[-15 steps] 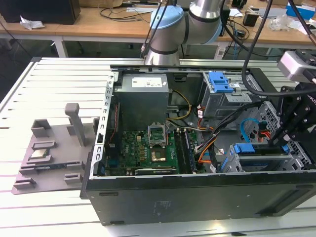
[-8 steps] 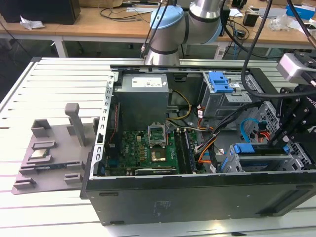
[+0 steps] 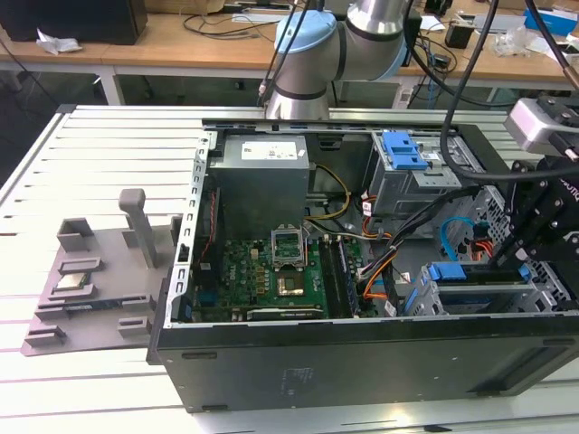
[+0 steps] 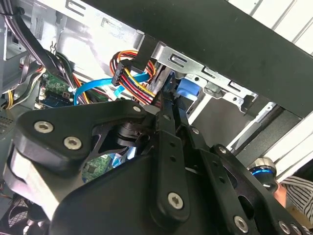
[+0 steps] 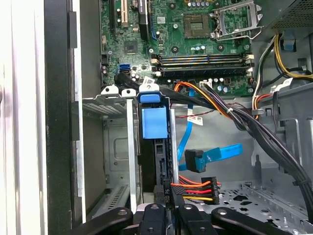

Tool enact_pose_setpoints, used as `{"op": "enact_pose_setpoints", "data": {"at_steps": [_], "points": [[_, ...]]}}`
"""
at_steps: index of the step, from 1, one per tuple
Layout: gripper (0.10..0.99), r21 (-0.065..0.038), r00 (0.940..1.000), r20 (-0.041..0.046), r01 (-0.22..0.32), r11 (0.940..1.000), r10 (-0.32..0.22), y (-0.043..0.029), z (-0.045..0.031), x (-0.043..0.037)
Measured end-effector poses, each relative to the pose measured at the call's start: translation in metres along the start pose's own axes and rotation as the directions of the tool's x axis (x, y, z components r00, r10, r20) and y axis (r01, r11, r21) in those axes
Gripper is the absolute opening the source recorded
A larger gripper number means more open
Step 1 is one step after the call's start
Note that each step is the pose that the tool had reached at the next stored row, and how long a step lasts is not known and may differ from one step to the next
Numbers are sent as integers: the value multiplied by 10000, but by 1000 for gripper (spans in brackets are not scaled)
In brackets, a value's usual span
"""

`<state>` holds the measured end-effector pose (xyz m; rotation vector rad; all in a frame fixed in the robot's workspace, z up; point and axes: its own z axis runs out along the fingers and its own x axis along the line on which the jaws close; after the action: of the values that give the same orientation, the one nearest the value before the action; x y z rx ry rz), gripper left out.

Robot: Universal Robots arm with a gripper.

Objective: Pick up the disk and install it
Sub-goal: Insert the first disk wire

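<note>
Exterior view: the disk (image 3: 479, 287) sits on edge in the drive cage (image 3: 543, 298), lower right of the frame, under the gripper (image 3: 534, 244). Whether its fingers are closed cannot be told.

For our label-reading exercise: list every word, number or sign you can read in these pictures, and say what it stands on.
None can be read.
Print on the power supply label: too small.
Print on the cable tag: blurred.
Markings on the motherboard: too small.
The disk stands edge-on, its label hidden.
</note>
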<state>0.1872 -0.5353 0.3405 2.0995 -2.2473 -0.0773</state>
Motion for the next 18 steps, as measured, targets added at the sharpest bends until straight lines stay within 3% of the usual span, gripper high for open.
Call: {"op": "enact_pose_setpoints", "data": {"at_steps": [10, 11, 12, 13, 18], "points": [[169, -6, 10000, -2, -2, 10000, 2, -4, 45, 15], [243, -4, 10000, -5, -3, 10000, 3, -4, 46, 15], [243, -3, 10000, -9, -3, 10000, 3, -4, 44, 15], [243, -2, 10000, -12, -3, 10000, 3, -3, 33, 15], [243, -3, 10000, -11, -3, 10000, 2, 16, -189, 1]]}}
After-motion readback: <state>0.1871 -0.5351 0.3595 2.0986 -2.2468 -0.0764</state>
